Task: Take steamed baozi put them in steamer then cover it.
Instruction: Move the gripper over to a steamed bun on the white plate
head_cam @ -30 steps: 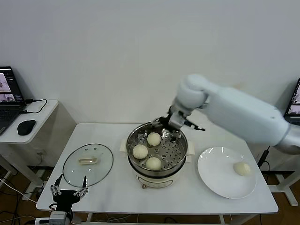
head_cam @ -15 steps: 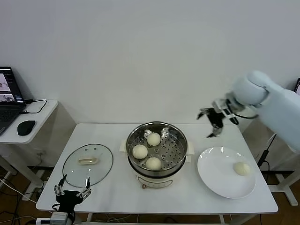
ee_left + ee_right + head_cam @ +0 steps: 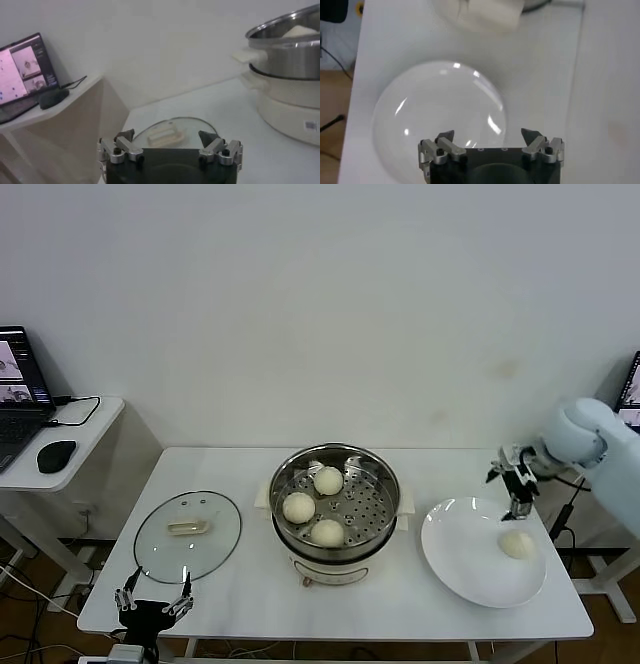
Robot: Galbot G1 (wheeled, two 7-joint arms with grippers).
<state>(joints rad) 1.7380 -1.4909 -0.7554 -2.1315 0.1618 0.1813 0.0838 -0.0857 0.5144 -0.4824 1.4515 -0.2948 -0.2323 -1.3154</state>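
The steamer [image 3: 393, 486] stands mid-table with three baozi on its tray: one at the back [image 3: 328, 480], one at the left [image 3: 299, 506], one at the front [image 3: 328, 531]. A fourth baozi [image 3: 517, 544] lies on the white plate [image 3: 462, 556]. The cover [image 3: 188, 534] lies flat on the table to the steamer's left. My right gripper [image 3: 512, 484] is open and empty, above the plate's far edge, just behind the fourth baozi. Its wrist view shows the open gripper [image 3: 490, 136] over the plate [image 3: 440, 110]. My left gripper [image 3: 152, 602] is open, parked off the front-left table edge.
The left wrist view shows the open left gripper [image 3: 167, 137], the cover [image 3: 162, 134] and the steamer [image 3: 290, 60]. A side table at the left holds a laptop [image 3: 18, 384] and a mouse [image 3: 56, 454]. The wall is close behind the table.
My right arm has swung from over the steamer's back rim to the right and down, to above the plate. It is empty. The left gripper has barely shifted.
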